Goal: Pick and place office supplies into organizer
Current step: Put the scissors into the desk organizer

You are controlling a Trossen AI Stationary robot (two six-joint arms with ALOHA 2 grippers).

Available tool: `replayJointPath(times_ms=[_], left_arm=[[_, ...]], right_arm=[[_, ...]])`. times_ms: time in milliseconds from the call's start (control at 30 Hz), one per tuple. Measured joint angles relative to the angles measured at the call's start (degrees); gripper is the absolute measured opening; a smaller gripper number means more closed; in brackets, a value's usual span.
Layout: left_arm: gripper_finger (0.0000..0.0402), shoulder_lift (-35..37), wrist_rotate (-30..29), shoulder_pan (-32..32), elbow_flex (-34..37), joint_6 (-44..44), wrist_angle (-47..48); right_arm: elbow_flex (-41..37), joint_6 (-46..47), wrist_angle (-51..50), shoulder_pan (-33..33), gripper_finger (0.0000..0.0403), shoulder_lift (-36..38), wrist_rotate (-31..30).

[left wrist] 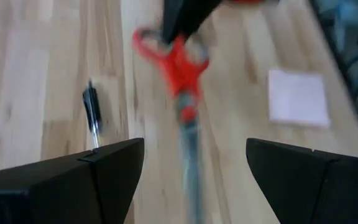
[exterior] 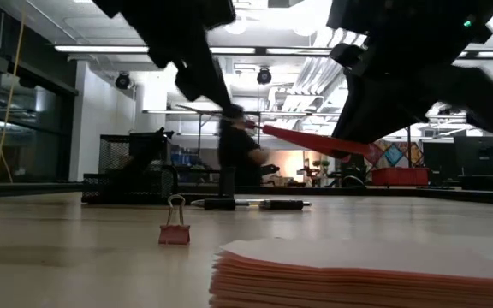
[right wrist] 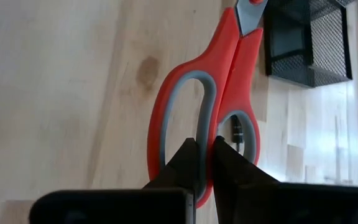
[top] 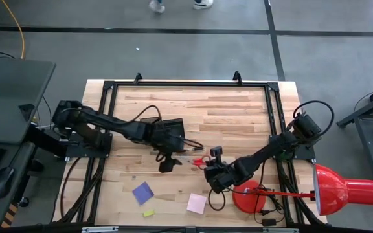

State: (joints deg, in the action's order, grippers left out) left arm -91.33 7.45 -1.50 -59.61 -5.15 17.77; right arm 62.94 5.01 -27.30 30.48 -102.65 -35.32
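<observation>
Scissors transfer underway: right gripper [right wrist: 205, 163] is clamped on the scissors [right wrist: 210, 106] handle, holding them off the table mid-table (blade toward left arm). Left gripper [left wrist: 194, 165] spread wide around the blade. Next: carry to organizer [right wrist: 306, 43], drop blade-down.

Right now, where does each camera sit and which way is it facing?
High: above the table, looking down; both arms show.
Low: at tabletop height, facing the room; the organizer stands behind.
Left wrist: over the open left gripper, toward the scissors.
Right wrist: behind the right gripper, shut on the scissors' handle.
All four share the scissors.
</observation>
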Motion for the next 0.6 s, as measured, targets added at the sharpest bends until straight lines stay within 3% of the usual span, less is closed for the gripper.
replayJointPath(times_ms=[400,600], left_arm=[[0.0266,-5.6,-1.5,-0.9,-0.5,1.2,2.1],[0.0206,-5.6,0.4,-1.5,-0.4,1.9,1.9]], right_arm=[[0.0,-1.0,2.5,0.5,0.0008,0.0,0.7],[0.0,-1.4,2.4,-0.2,0.0004,0.0,1.3]])
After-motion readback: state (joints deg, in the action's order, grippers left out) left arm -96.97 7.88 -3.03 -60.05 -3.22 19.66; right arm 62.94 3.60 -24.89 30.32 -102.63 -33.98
